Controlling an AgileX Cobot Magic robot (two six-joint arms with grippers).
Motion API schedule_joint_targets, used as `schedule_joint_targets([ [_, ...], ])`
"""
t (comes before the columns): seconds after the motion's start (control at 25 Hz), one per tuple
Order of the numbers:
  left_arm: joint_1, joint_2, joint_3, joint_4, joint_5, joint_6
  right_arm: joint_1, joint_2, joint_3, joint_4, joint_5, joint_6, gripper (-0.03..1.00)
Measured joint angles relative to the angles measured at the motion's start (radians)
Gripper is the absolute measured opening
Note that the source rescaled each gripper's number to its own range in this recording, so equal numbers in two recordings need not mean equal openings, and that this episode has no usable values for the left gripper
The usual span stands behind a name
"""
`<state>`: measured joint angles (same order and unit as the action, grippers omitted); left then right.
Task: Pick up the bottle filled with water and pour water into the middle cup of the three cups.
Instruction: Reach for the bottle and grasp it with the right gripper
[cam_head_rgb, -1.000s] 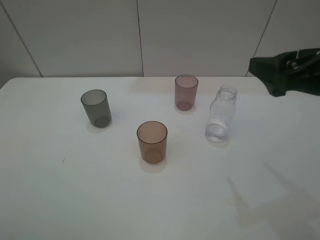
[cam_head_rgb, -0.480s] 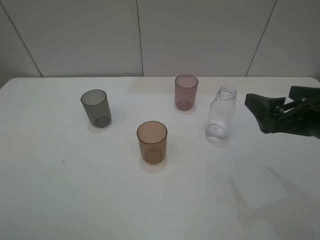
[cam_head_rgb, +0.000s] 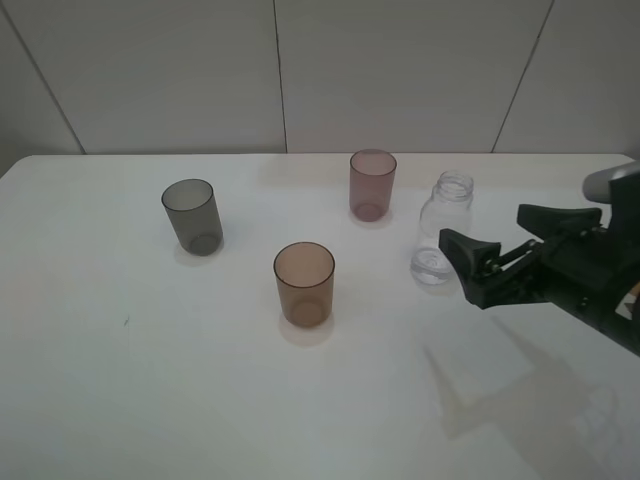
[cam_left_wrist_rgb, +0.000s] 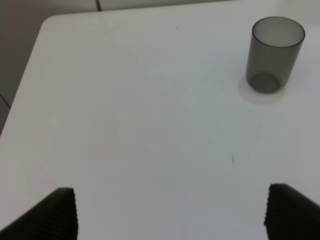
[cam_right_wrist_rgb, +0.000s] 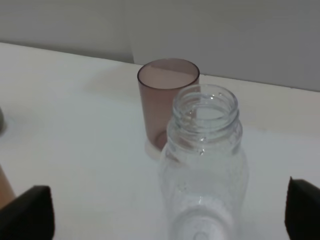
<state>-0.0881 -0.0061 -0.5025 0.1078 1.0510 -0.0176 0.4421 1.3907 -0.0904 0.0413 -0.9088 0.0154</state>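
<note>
The bottle (cam_head_rgb: 443, 228) stands upright on the table (cam_head_rgb: 150, 380), just ahead of the right tool (cam_head_rgb: 482, 226) and centred on its gap. The long axis is vertical, with the uncapped mouth up. The tool's fingers are spread wide and touch nothing. An off-centre approach could let one finger tip the bottle and spill water, or shove it into the pinkish cup (cam_head_rgb: 372, 184) just beyond. The left tool (cam_left_wrist_rgb: 175, 212) is likewise spread and empty.

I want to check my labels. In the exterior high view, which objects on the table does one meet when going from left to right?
smoky grey cup → amber-brown middle cup → pinkish-mauve cup → clear bottle
</note>
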Motion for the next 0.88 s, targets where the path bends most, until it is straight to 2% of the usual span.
schedule_joint_targets([
  [0.2,0.0,0.0,0.0,0.0,0.0,0.0,0.0,0.197,0.005,0.008,-0.236,0.0,1.0],
  [0.28,0.0,0.0,0.0,0.0,0.0,0.0,0.0,0.276,0.005,0.009,-0.28,0.0,1.0],
  [0.48,0.0,0.0,0.0,0.0,0.0,0.0,0.0,0.401,-0.01,0.032,-0.286,0.0,1.0],
  [0.88,0.0,0.0,0.0,0.0,0.0,0.0,0.0,0.45,-0.116,0.073,-0.3,-0.004,1.0],
])
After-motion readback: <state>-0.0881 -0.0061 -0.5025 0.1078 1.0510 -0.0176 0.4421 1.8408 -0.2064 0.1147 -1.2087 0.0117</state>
